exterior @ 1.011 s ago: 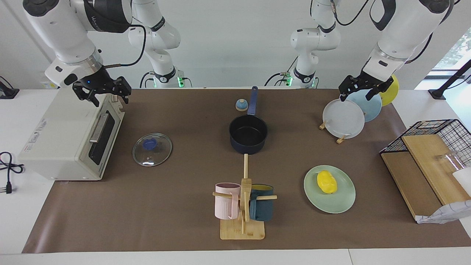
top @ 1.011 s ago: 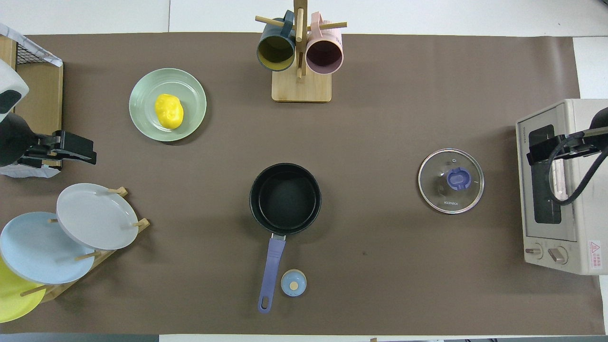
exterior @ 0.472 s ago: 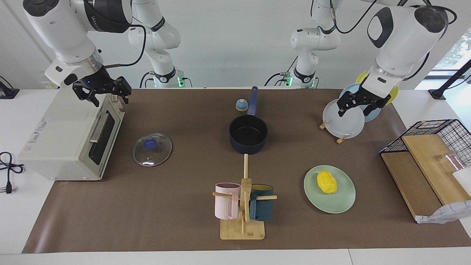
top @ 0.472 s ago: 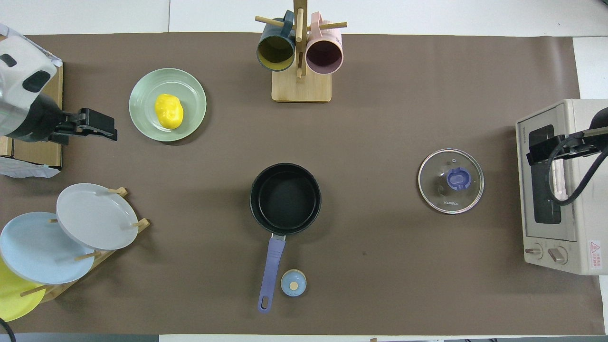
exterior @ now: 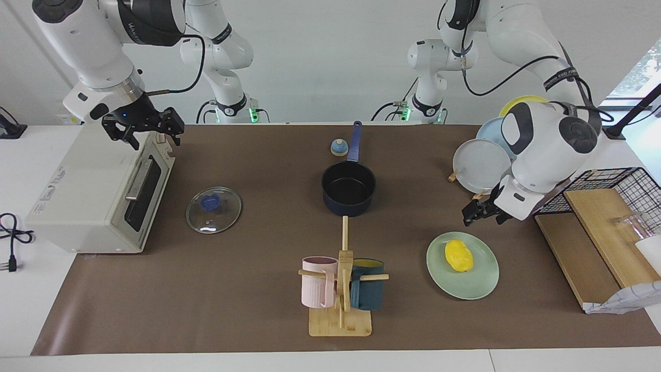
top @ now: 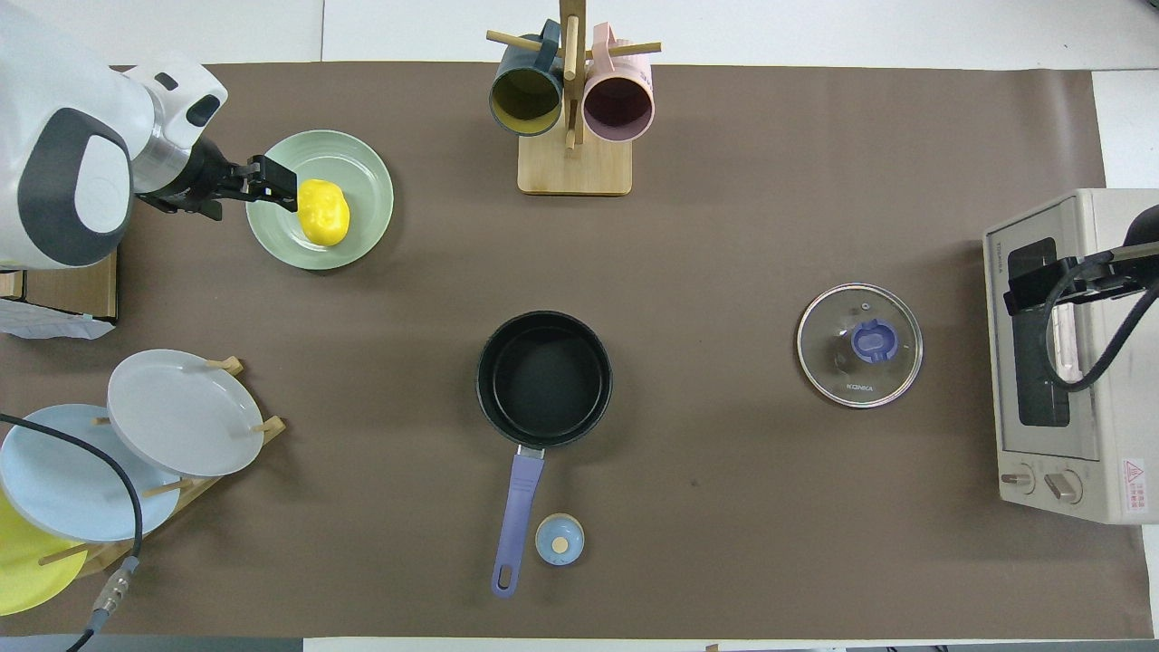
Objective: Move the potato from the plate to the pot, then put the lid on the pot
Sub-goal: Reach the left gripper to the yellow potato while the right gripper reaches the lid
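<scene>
The yellow potato [exterior: 458, 255] [top: 322, 211] lies on the mint-green plate [exterior: 480, 287] [top: 362, 172] toward the left arm's end of the table. My left gripper [exterior: 481, 216] [top: 276, 179] hangs open in the air over the plate's rim, just beside the potato and not touching it. The navy pot [exterior: 348, 188] [top: 543, 378] stands empty mid-table, its handle pointing toward the robots. The glass lid [exterior: 214, 210] [top: 859, 358] lies flat toward the right arm's end. My right gripper [exterior: 143, 133] [top: 1019, 290] waits open over the toaster oven.
A toaster oven [exterior: 98, 191] sits at the right arm's end. A mug rack [exterior: 341, 289] stands farther from the robots than the pot. A rack of upright plates [exterior: 483, 165] and a wire basket [exterior: 609, 181] flank the mint plate. A small bell [exterior: 339, 148] sits by the pot handle.
My left arm has swung from above the rack of upright plates down and away from the robots, until its gripper hangs over the mint plate's rim. The right arm has not moved.
</scene>
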{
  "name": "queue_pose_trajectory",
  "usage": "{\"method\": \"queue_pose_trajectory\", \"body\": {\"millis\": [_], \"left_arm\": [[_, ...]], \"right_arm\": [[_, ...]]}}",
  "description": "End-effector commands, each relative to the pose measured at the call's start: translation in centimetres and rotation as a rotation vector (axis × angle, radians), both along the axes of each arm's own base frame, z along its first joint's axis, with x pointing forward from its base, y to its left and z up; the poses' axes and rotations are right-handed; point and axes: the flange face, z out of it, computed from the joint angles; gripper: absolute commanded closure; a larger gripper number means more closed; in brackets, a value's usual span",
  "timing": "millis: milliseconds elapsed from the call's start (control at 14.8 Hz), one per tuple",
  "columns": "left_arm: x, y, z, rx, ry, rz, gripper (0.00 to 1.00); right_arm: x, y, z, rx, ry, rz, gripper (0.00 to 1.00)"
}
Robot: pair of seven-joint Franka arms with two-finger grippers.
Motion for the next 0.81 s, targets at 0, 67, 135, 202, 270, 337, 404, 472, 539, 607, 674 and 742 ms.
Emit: {"method": "queue_pose_trajectory", "body": {"millis": [0, 67, 135, 202, 270, 337, 404, 472, 539, 607, 674, 742], "left_arm": [[2.2, -1.0, -3.7, -0.004, -0.039, 0.003, 0.00], [2.5, -2.3, -4.4, 0.003, -0.064, -0.009, 0.00], [2.7, -2.5, -5.1, 0.013, -0.074, -0.005, 0.00], [2.6, -2.8, -5.5, 0.017, -0.077, -0.005, 0.00], [2.7, -2.8, -6.3, 0.022, -0.074, -0.008, 0.00], [2.7, -2.8, -6.5, 0.045, -0.074, -0.022, 0.00], [2.6, -2.7, -7.0, 0.061, -0.071, -0.030, 0.00], [2.6, -2.7, -7.2, 0.070, -0.074, -0.035, 0.00], [2.6, -2.8, -7.5, 0.071, -0.082, -0.036, 0.00], [2.6, -2.9, -7.7, 0.070, -0.089, -0.035, 0.00], [2.4, -3.2, -8.1, 0.069, -0.094, -0.033, 0.00], [2.4, -3.2, -8.3, 0.067, -0.103, -0.031, 0.00]], "right_arm": [[-0.8, 0.3, -1.1, 0.006, -0.033, 0.010, 0.00], [-0.7, 0.8, -2.0, 0.006, -0.070, 0.017, 0.00], [-0.7, 1.0, -3.5, 0.006, -0.081, 0.023, 0.00], [-0.4, 1.5, -4.7, 0.007, -0.096, 0.029, 0.00], [0.2, 1.5, -6.1, 0.007, -0.102, 0.030, 0.00], [1.1, 2.4, -7.9, 0.008, -0.104, 0.047, 0.00], [1.9, 2.8, -9.9, 0.008, -0.098, 0.054, 0.00], [2.4, 2.7, -11.6, 0.008, -0.105, 0.055, 0.00], [2.6, 2.8, -13.8, 0.009, -0.119, 0.059, 0.00], [2.4, 3.1, -15.6, 0.009, -0.123, 0.065, 0.00], [2.0, 3.9, -17.1, 0.011, -0.123, 0.079, 0.00], [1.9, 4.3, -18.8, 0.011, -0.128, 0.089, 0.00]]}}
